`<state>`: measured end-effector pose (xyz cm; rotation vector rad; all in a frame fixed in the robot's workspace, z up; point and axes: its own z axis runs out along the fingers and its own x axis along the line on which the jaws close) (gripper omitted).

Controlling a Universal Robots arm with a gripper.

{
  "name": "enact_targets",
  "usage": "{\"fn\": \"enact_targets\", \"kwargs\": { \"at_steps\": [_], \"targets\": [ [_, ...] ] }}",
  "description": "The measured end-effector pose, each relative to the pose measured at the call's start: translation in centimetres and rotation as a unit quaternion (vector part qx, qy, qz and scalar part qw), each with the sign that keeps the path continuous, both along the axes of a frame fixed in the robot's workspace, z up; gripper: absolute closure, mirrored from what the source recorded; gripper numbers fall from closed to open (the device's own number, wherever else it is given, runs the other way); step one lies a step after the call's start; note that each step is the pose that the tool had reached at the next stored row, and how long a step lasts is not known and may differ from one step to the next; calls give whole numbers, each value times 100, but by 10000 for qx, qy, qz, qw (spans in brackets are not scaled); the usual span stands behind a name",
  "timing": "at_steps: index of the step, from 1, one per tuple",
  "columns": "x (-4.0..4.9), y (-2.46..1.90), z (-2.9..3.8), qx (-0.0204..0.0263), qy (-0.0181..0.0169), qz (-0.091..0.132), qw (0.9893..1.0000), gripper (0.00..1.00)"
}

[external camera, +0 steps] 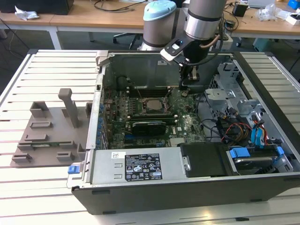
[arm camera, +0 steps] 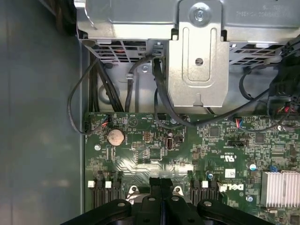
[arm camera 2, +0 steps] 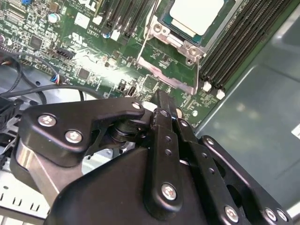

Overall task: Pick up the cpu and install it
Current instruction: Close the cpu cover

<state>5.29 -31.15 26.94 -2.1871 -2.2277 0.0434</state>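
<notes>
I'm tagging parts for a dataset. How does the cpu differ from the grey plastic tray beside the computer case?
The cpu is a small, flat, silvery square; the grey tray is far larger, matte, with raised blocks and an upright post. The cpu sits inside the case in the socket on the motherboard; the tray lies outside on the slatted table, at the exterior view's left. Both lie level, and the gripper touches neither.

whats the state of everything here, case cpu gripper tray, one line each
computer case: on its side, open
cpu: lying in the socket
gripper: shut, empty, above the motherboard beside the socket
grey tray: flat on the table, outside the case
</notes>
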Motion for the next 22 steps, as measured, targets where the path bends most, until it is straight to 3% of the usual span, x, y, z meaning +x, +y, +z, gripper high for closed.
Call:
{"fn": "enact_targets", "kwargs": {
  "at_steps": [6, 22],
  "targets": [
    [-9, 0, -120, 1, 0, 0, 10000, 89],
    [-181, 0, -127, 0, 0, 0, 10000, 89]
  ]
}}
